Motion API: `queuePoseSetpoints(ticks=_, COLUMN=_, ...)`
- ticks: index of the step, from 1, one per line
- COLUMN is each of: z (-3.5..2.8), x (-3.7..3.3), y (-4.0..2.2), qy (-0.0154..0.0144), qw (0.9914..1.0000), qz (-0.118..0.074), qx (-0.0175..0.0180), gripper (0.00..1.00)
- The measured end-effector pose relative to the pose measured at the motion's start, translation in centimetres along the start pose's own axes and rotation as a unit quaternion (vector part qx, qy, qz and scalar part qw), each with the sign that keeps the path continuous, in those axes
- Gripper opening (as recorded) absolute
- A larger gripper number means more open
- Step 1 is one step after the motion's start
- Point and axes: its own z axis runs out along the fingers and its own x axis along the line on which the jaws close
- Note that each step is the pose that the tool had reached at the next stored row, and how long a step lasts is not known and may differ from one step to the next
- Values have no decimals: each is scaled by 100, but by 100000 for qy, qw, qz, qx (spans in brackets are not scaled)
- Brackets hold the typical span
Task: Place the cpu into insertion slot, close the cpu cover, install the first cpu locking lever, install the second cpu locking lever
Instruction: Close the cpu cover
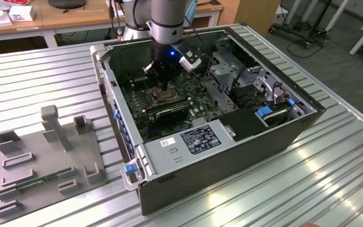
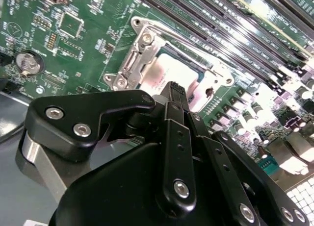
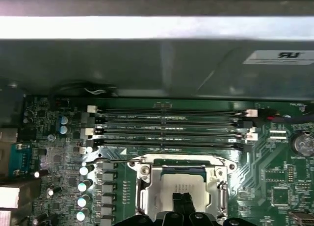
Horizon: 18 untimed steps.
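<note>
table [image 1: 332, 156]: slatted metal, carries everything.
pc case [image 1: 232, 161]: lies on its side, open face up, mid-table in the exterior view.
arm [image 1: 168, 19]: comes down from the far side into the open case.
fixture tray [image 1: 36, 184]: grey, on the table at the exterior view's left, well apart from the case.
motherboard [image 1: 197, 94]: green, flat on the case floor.
gripper [image 2: 175, 91]: black, fingers pressed together, nothing seen between them. The tips point down at the socket area.
memory slots [image 3: 167, 123]: long black rows, just beside the socket, on the side away from the gripper body in the first wrist view.
insertion slot [image 1: 168, 100]: square with a silvery rim, directly under the gripper tips in the exterior view.
cpu cover [image 3: 147, 187]: silvery frame, lies flat over the slot in both wrist views.
cpu [image 3: 184, 179]: pale chip seated in the slot, showing through the cover's cut-out.
cpu vs gripper: fingertips sit right over the chip's near edge. Touching or just above, cannot tell.
locking levers: state not readable.
</note>
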Motion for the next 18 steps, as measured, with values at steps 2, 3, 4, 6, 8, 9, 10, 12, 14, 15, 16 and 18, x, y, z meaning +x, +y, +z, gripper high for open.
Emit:
queuePoseSetpoints(ticks=2, z=6, x=29, y=0, qy=-2, qw=100000, qz=-1, qx=6, gripper=10)
queuePoseSetpoints(ticks=3, z=10, x=43, y=0, qy=-8, qw=100000, qz=-3, qx=4, gripper=10)
queuePoseSetpoints(ticks=4, z=14, x=58, y=0, qy=-5, qw=100000, qz=-6, qx=12, gripper=10)
queuePoseSetpoints(ticks=6, z=20, x=81, y=1, qy=-5, qw=100000, qz=-2, qx=23, gripper=10)
queuePoseSetpoints(ticks=8, z=22, x=88, y=1, qy=-2, qw=100000, qz=-2, qx=29, gripper=10)
queuePoseSetpoints(ticks=9, z=22, x=90, y=1, qy=-1, qw=100000, qz=-2, qx=31, gripper=10)
queuePoseSetpoints(ticks=10, z=23, x=90, y=1, qy=1, qw=100000, qz=-8, qx=30, gripper=10)
queuePoseSetpoints(ticks=12, z=23, x=91, y=1, qy=-5, qw=100000, qz=-8, qx=23, gripper=10)
queuePoseSetpoints(ticks=14, z=23, x=94, y=2, qy=-7, qw=100000, qz=1, qx=21, gripper=10)
queuePoseSetpoints(ticks=15, z=24, x=103, y=2, qy=-13, qw=100000, qz=8, qx=11, gripper=10)
queuePoseSetpoints(ticks=16, z=26, x=114, y=2, qy=-14, qw=100000, qz=2, qx=15, gripper=10)
queuePoseSetpoints(ticks=18, z=28, x=135, y=2, qy=-7, qw=100000, qz=-1, qx=31, gripper=10)
